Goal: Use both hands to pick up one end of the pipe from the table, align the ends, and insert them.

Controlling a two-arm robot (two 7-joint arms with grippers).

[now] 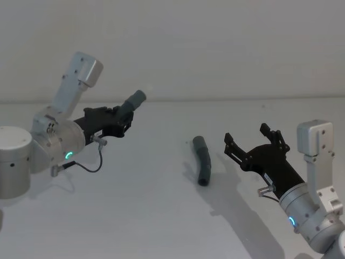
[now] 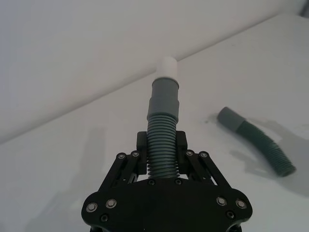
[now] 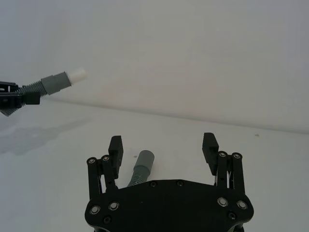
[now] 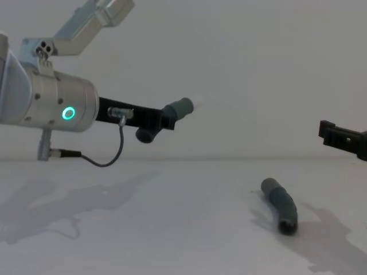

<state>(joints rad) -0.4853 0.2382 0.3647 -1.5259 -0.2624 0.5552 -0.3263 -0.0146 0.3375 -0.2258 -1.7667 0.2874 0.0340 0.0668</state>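
White table (image 1: 135, 216), grey pipe piece (image 1: 203, 160) lying; left gripper (image 1: 124, 118) clamping white-tipped piece (image 1: 133, 103); right gripper (image 1: 246, 133) wide

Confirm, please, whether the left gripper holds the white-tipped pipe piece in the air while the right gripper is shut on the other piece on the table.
Not quite: the right gripper is open and empty, apart from the other piece, which lies on the table, as the head view shows. The left gripper does hold the white-tipped pipe piece in the air.
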